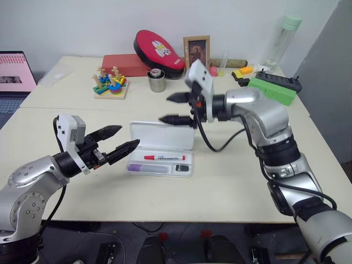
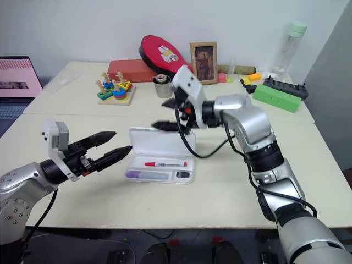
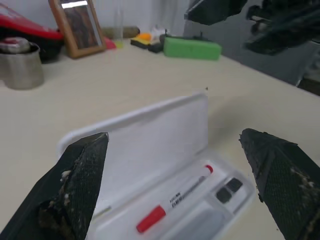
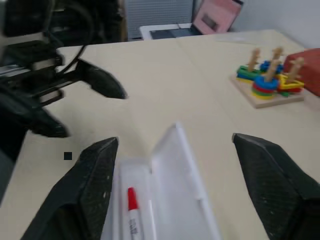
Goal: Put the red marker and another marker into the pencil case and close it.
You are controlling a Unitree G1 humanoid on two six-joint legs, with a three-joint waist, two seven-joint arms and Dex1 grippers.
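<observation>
The pencil case (image 1: 160, 134) lies open in the middle of the table with its white lid standing upright. The red marker (image 1: 164, 158) lies in its tray, and the purple-capped marker (image 1: 147, 168) lies in the slot in front of it. My left gripper (image 1: 127, 137) hovers just left of the case, pointing at it, open and holding nothing. Above the lid's top edge my right gripper (image 1: 164, 108) hangs in the air, open and empty. From the left wrist view the red marker (image 3: 175, 202) shows between the spread fingers.
A small black object (image 1: 182, 168) sits in the tray's right end. At the back stand a ring-stacking toy (image 1: 110, 83), a metal cup (image 1: 157, 81), a picture frame (image 1: 197, 52), a red box (image 1: 124, 65) and a green box (image 1: 273, 91). A laptop (image 1: 14, 74) is far left.
</observation>
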